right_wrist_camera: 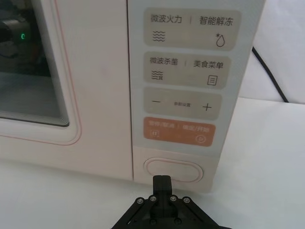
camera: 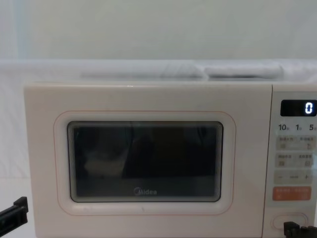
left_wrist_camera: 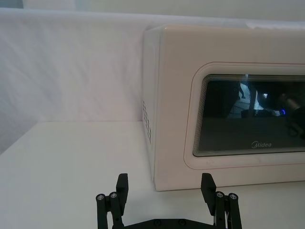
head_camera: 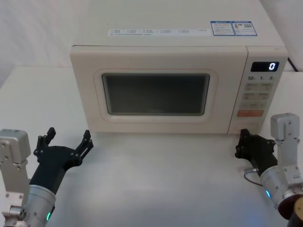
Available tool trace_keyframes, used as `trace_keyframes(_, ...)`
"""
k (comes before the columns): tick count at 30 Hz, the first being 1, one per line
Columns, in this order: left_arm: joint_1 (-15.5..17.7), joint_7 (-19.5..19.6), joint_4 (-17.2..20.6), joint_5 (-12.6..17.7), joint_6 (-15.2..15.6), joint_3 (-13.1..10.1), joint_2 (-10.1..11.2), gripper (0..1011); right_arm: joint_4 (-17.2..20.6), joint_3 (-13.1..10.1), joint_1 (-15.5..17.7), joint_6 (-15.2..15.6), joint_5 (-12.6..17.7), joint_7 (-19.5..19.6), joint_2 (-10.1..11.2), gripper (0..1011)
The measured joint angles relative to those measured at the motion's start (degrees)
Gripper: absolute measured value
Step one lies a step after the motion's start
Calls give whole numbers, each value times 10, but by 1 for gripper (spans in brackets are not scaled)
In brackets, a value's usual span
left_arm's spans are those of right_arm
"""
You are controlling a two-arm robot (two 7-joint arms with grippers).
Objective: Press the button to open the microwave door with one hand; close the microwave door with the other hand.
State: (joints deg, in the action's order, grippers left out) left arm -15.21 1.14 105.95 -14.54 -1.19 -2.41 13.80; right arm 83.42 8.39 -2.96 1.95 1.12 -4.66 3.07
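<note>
Just before the wide cream pill-shaped button (right_wrist_camera: 173,170), the black right gripper (right_wrist_camera: 161,180) has fingers closed; the black left gripper (head_camera: 68,138), fingers spread, faces the shut cream microwave door (head_camera: 156,90).

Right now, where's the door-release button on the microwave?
The button sits lowest on the control panel, under the orange key, with the shut right gripper directly before it.

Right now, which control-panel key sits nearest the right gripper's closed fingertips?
The wide unmarked cream pill-shaped button at the panel's bottom, just ahead of the right gripper; the orange rectangular key lies above it.
</note>
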Motion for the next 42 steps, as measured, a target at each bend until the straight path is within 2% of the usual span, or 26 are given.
trace_keyframes(13, 0, 0, 0, 0, 0, 0, 0, 1001, -18, -8, -21, -6, -9, 4, -4, 0)
trace_keyframes(27, 0, 0, 0, 0, 0, 0, 0, 1001, -33, -18, -27, -8, -11, 7, -5, 0)
trace_keyframes(42, 0, 0, 0, 0, 0, 0, 0, 1001, -38, -12, -33, -8, -16, 5, -12, 0)
